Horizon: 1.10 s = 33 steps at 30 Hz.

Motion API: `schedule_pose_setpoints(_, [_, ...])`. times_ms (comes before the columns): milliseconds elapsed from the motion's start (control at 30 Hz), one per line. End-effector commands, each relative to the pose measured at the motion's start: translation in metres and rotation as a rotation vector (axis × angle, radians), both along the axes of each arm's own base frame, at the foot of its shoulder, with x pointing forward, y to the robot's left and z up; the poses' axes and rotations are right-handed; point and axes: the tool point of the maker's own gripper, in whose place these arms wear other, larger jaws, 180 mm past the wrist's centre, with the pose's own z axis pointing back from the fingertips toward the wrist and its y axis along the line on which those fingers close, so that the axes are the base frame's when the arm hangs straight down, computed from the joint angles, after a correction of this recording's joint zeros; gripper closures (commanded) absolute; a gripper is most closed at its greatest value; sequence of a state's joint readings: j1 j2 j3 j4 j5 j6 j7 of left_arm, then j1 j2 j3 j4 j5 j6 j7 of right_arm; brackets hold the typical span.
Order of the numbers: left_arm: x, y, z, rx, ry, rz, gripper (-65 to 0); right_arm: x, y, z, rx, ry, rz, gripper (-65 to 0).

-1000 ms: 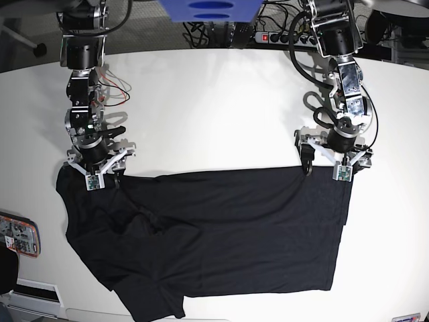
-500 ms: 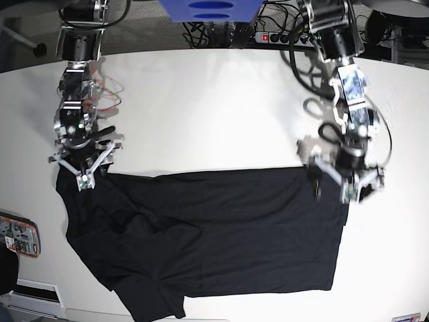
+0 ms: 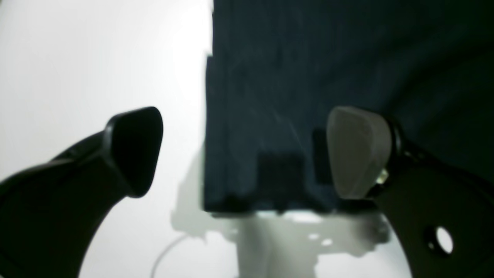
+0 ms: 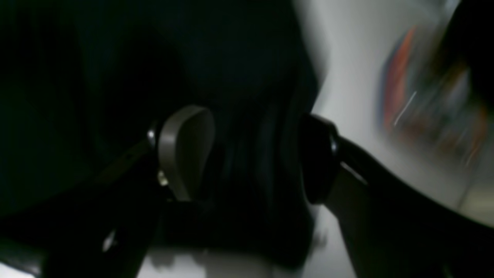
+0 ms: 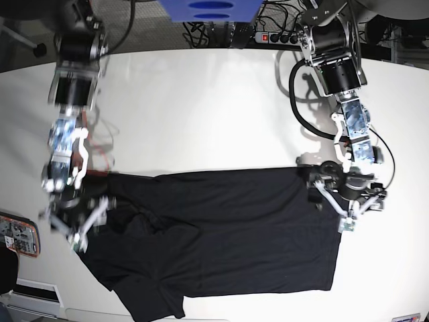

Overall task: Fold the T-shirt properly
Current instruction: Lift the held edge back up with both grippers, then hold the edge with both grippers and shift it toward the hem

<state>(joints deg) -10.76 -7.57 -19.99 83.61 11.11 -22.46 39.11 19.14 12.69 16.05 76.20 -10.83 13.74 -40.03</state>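
a: black matte cloth, left wrist view: a squared corner of the t-shirt [image 3: 308,77] lies flat on the white table [image 3: 96,58]. the left gripper [image 3: 247,154] stands spread wide, one dark finger [image 3: 133,150] over bare table, the grey pad [image 3: 357,152] over cloth. nothing is pinched.

b: and the risk there?

a: the edge sits between the jaws but off-centre. closing too high would probably catch only air; closing too deep might gather both layers unevenly.

b: right wrist view?

a: blurred. soft dark folds of the t-shirt [image 4: 239,77] fill the gap of the right gripper [image 4: 254,154], which is released, jaws apart. whether the pads touch cloth cannot be told. a smeared orange object [image 4: 397,85] lies beside it on the table.

b: base view?

a: the t-shirt [image 5: 228,235] is spread on the table [image 5: 201,107], smooth on the view's right, rumpled at the sleeve end. left gripper [image 5: 345,198] at one corner, right gripper [image 5: 75,225] at the wrinkled side, near a small device [image 5: 19,236] at the table edge.

b: hazard overall?

a: uneven grasps would likely skew the fold; the bunched sleeve may drag creases along.
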Motion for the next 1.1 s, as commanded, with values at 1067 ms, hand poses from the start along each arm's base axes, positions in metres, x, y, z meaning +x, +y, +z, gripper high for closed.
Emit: schedule_pose_setpoints(1067, [0.025,-0.002,-0.007,-0.012,0.129,-0.004,-65.0,-0.029,-0.016,-0.088,0.049,0.304,-0.071,-37.3])
